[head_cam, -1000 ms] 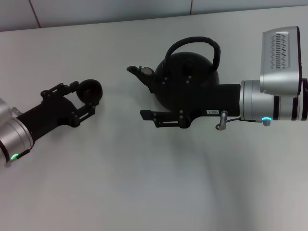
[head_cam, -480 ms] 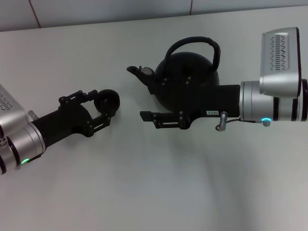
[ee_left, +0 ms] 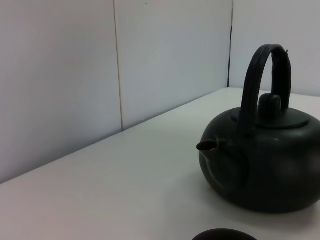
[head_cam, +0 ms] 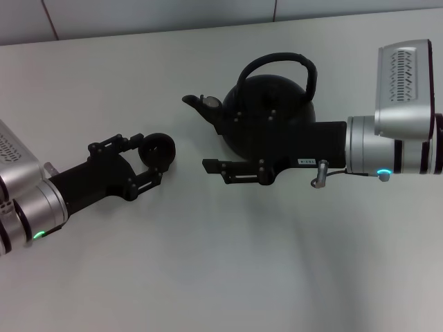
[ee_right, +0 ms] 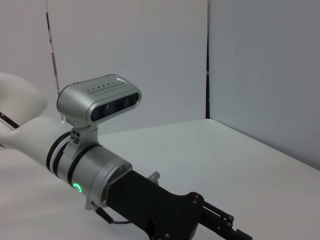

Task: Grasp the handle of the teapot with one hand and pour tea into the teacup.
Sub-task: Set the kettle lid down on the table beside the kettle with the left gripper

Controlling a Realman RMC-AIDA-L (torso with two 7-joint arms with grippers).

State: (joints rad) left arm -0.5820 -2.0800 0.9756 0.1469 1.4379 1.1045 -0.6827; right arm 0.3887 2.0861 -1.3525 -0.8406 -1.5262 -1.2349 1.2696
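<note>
The matte-black teapot [head_cam: 273,104] stands at the table's middle back, its spout [head_cam: 196,102] pointing toward my left side and its arched handle [head_cam: 278,60] upright. My left gripper [head_cam: 149,159] is shut on the small black teacup [head_cam: 160,146] and holds it left of and nearer than the spout. My right gripper [head_cam: 213,142] is open and reaches across the pot's near side, with one finger [head_cam: 239,173] in front of the pot. The left wrist view shows the teapot [ee_left: 265,165], its handle [ee_left: 262,75], its spout [ee_left: 207,146] and the teacup's rim [ee_left: 222,234].
The white table [head_cam: 221,270] runs wide in front of both arms. A tiled wall [head_cam: 138,17] stands just behind the teapot. The right wrist view shows my left arm [ee_right: 100,170] and a wall corner [ee_right: 208,60].
My left gripper has carried the teacup rightward and nearer, toward the teapot's spout, with the larger move in the first half second. The right arm and the teapot have not moved.
</note>
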